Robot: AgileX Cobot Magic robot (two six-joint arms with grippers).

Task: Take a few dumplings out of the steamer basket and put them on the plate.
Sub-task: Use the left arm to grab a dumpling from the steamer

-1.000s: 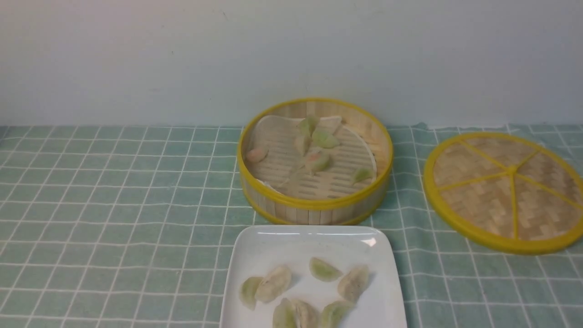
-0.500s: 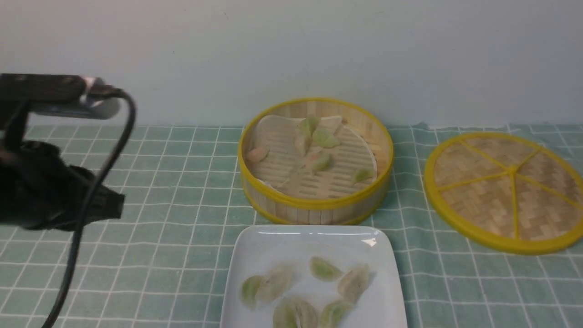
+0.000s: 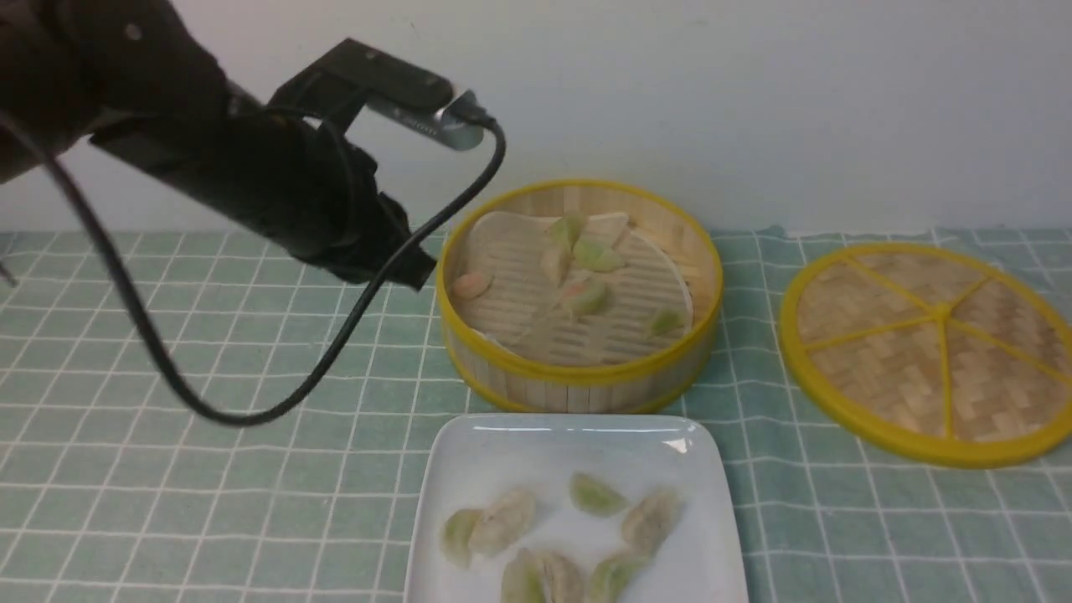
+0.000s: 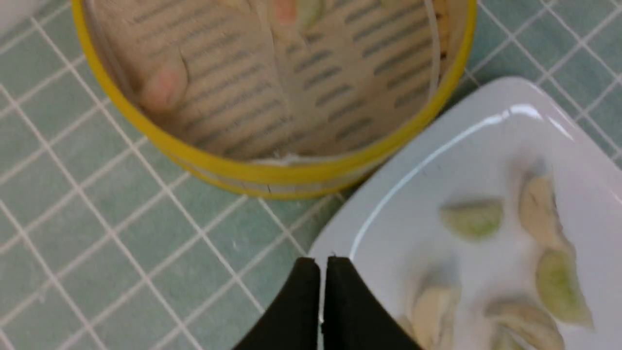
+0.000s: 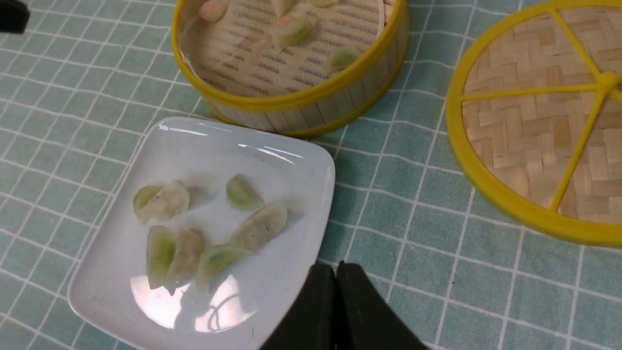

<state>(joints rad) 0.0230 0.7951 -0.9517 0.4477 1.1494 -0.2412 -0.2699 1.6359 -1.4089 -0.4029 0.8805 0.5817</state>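
The steamer basket stands mid-table with several dumplings on its white liner, among them a pink-tinged one near its left wall and a pink-green one in the middle. In front of it lies the white plate with several pale green and whitish dumplings. My left gripper hangs shut and empty just left of the basket's rim, above the cloth. In the left wrist view its tips stand over the plate's corner. My right gripper is shut and empty, held high over the table, out of the front view.
The flat woven lid with yellow rim and spokes lies to the right of the basket. A green checked cloth covers the table. The left arm's black cable loops down over the cloth on the left. A pale wall stands close behind the basket.
My left arm has come in from the left, moved lower and swung right up to the basket's left side. The dumplings, plate and lid have not moved.
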